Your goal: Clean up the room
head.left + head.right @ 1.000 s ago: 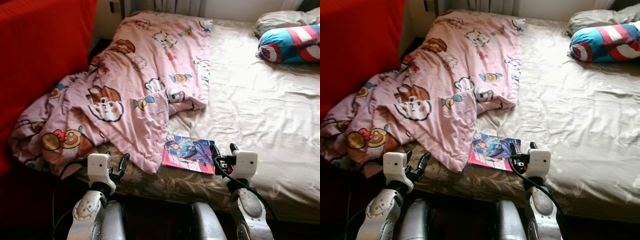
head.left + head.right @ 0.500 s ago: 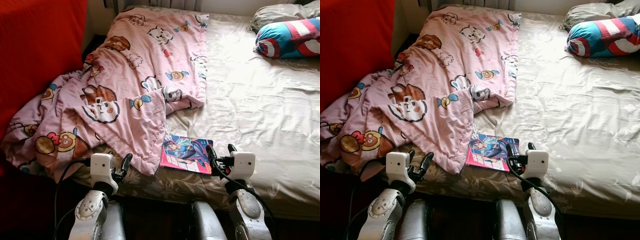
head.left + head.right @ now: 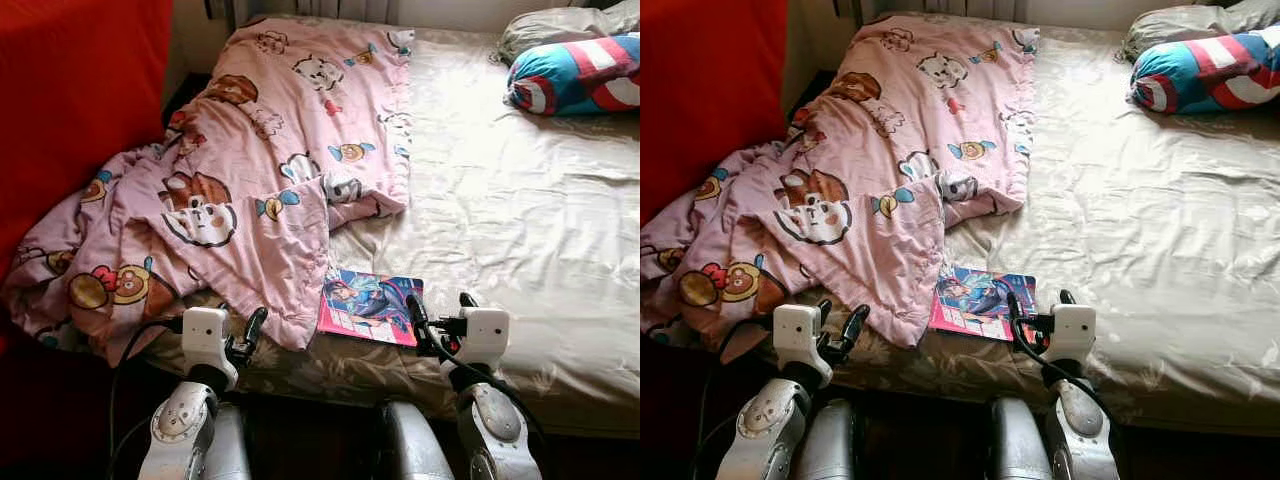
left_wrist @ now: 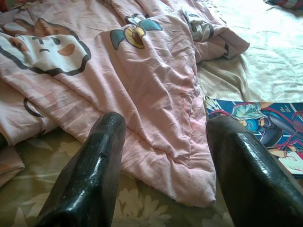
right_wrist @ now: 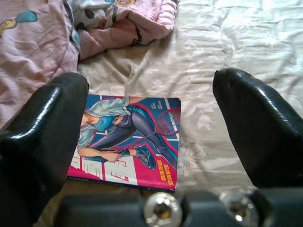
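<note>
Fingers spread, the right gripper (image 3: 438, 312) hovers at lower centre beside the comic book (image 3: 368, 306), seemingly lined up to grasp it, while the left gripper (image 3: 245, 333) waits open.

You have the blanket (image 3: 270, 180) spread over the bed's (image 3: 520, 230) left half, its near corner touching the book (image 3: 368, 306) at the front edge; pillows (image 3: 575, 75) sit far right.

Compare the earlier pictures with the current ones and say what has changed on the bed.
The right gripper has edged toward the comic book, fingers open, nothing held. The left gripper stays open beside the pink blanket. Book, blanket and pillow lie as before; the camera shifted slightly.
</note>
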Controlling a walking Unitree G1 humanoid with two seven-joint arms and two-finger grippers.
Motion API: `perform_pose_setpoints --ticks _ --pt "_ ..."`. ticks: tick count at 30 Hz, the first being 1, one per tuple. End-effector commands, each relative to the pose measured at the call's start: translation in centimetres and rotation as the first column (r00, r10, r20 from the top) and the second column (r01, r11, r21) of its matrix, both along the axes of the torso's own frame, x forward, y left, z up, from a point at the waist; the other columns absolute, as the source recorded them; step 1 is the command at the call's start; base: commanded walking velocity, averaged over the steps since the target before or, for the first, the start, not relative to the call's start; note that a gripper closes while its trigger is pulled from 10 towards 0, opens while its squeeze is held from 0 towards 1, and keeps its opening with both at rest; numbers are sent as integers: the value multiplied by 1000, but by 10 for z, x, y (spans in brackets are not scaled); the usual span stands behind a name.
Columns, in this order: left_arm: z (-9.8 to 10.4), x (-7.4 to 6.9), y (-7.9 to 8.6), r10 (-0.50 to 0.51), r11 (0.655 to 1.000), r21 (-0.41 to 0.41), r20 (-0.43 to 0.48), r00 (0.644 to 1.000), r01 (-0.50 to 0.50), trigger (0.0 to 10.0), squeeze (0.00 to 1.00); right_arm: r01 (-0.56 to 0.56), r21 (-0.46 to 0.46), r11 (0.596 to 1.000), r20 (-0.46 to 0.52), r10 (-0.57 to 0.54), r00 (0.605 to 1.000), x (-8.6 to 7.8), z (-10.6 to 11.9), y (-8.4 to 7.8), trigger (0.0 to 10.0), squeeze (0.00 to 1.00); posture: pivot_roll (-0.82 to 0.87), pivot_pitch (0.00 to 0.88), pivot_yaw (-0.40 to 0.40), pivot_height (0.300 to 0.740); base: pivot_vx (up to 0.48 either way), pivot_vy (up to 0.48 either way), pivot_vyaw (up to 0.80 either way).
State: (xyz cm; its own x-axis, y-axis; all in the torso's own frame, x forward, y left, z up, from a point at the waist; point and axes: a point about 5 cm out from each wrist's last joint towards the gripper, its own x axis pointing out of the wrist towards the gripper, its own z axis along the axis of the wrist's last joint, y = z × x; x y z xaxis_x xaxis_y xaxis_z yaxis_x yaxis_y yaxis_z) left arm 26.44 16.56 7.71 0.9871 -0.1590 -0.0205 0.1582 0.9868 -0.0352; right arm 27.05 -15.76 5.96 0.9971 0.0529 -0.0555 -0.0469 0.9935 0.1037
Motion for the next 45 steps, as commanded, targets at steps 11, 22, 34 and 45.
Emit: perform_pose_setpoints --ticks 11,22,34,45 --pt "-3 -6 0 -10 1000 4 -26 1000 10 10000 0 5 -2 1000 -15 -5 1000 -3 -5 0 10000 0 47 231 -41 586 0 0 0" --pt "-4 -9 2 -10 1000 7 -33 999 10 10000 0 -11 12 1000 -11 11 1000 -2 -5 4 10000 0 59 241 -37 566 0 0 0" --pt "-4 -12 6 -13 1000 11 -40 999 13 10000 0 21 31 999 -38 -20 999 0 -10 2 10000 0 69 257 -23 566 0 0 0" --pt "4 -9 11 -32 998 45 -31 999 33 10000 0 226 317 921 -187 -173 967 23 -28 -21 10000 0 111 307 14 566 0 0 0"
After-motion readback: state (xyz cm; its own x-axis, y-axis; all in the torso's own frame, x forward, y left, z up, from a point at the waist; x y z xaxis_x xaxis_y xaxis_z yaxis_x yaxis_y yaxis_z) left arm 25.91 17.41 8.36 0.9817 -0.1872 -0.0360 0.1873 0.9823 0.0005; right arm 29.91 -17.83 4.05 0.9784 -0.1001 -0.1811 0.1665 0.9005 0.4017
